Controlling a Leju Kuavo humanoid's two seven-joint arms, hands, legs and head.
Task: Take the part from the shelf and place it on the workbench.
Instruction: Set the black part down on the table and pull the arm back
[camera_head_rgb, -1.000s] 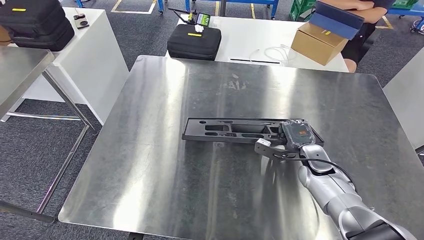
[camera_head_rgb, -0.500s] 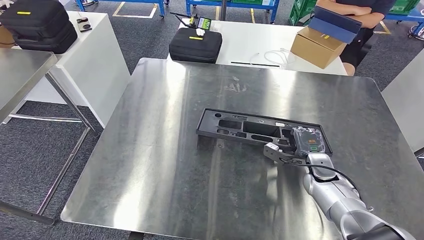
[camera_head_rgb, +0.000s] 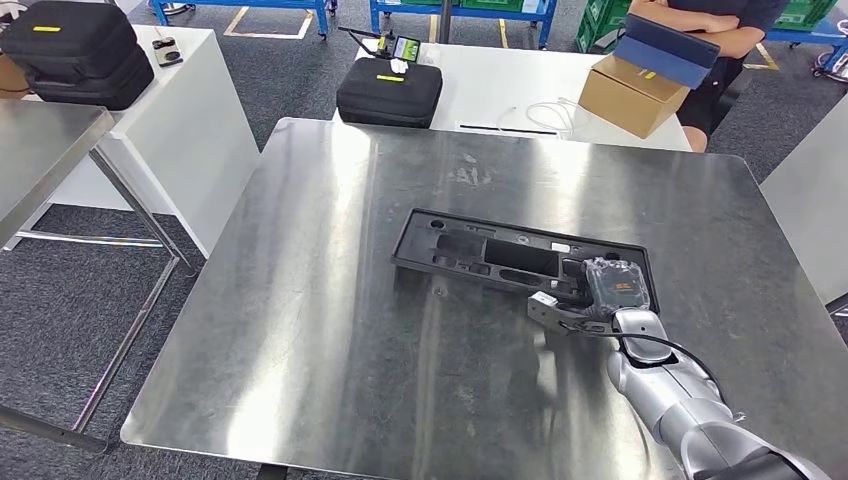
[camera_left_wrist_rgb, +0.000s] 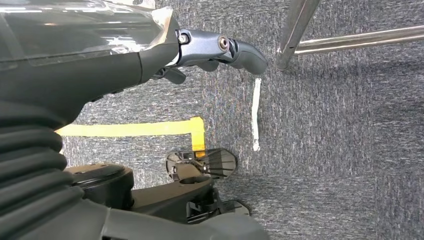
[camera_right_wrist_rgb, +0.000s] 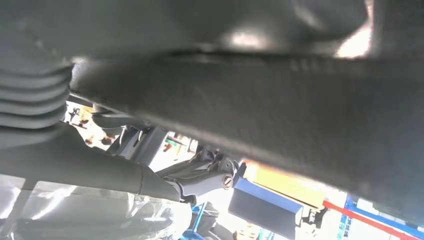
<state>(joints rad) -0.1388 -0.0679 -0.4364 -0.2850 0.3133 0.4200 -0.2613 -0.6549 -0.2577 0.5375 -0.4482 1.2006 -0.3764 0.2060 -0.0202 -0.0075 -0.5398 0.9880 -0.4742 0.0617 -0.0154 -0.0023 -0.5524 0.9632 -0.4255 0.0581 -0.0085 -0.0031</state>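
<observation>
Black part (camera_head_rgb: 500, 255) flat on steel workbench (camera_head_rgb: 320, 330); right hand (camera_head_rgb: 610, 290) grips its right end.

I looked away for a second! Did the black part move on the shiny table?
Yes. The black part, held by the right hand, shifted toward the workbench's right edge and now lies flatter.

The steel table (camera_head_rgb: 330, 330) lies bare from 6 round to 11 o'clock of the black part (camera_head_rgb: 500, 255), and again at 12 up to its far edge. The part itself bars the middle, with the right hand (camera_head_rgb: 612, 295) on its 4 o'clock end. Beyond the far edge stand a black case (camera_head_rgb: 388, 88) at 11 and a cardboard box (camera_head_rgb: 630, 95) at 1.
</observation>
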